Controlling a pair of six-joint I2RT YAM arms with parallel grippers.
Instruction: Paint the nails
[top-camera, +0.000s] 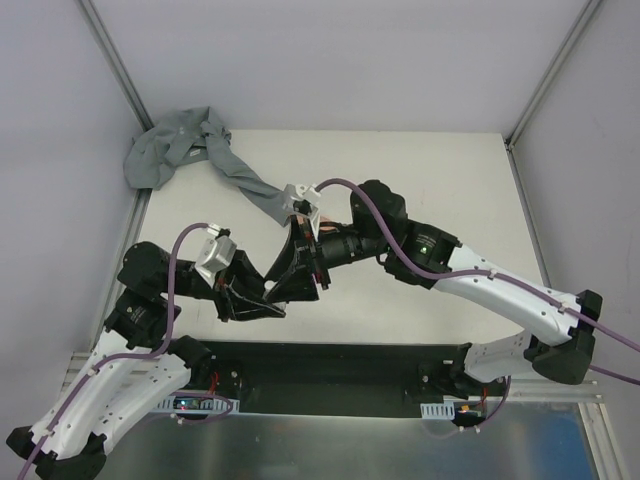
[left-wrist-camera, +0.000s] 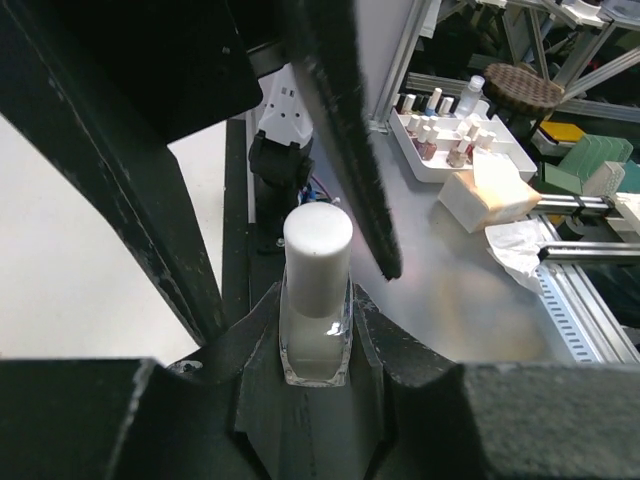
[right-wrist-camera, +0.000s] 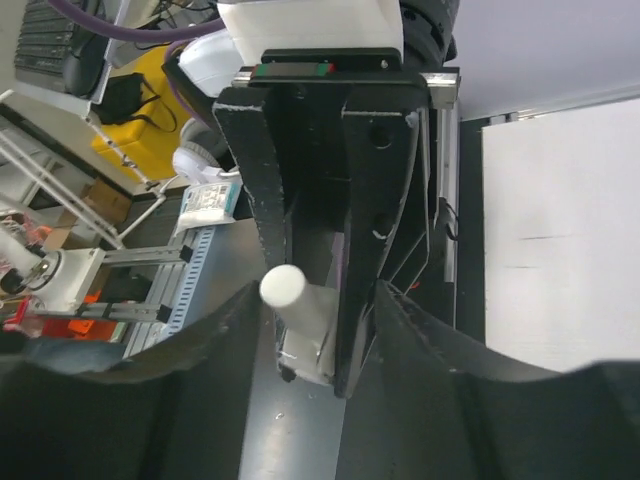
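Left tool (left-wrist-camera: 316, 335) grips the white bottle (left-wrist-camera: 318, 305) at frame bottom; right tool (right-wrist-camera: 312, 320) stands open astride its cap (right-wrist-camera: 282, 288). Centre it, then pinch squarely before twisting.

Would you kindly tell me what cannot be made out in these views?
1. The nails: top view, hidden under the right claw; only the grey sleeve shows. Neither wrist view includes them.
2. White bottle held in the left claw: top view, covered by both claws.
3. Small bottles in the tray: left wrist view, too small to identify.
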